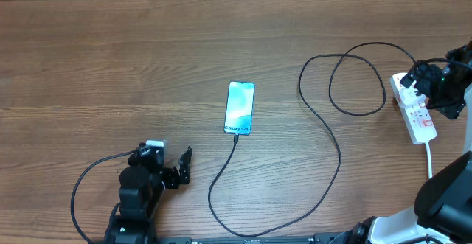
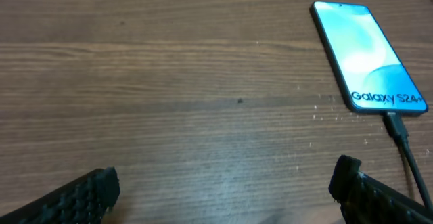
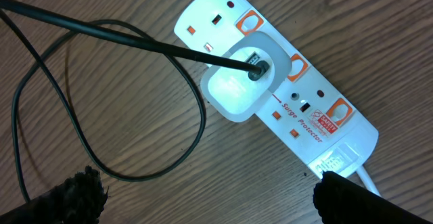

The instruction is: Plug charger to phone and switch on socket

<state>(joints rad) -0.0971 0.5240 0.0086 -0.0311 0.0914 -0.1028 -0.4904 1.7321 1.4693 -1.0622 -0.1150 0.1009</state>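
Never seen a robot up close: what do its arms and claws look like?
Both arms are mostly black. The left arm carries a small white block near its wrist, and a thin black wire loops beside it. The left claw and right claw each have two black fingers with a bumpy, ribbed surface.

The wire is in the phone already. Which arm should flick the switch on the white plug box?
Right. The right claw hangs open just above the socket, where the charger is plugged in. The left claw sits far away by the phone.
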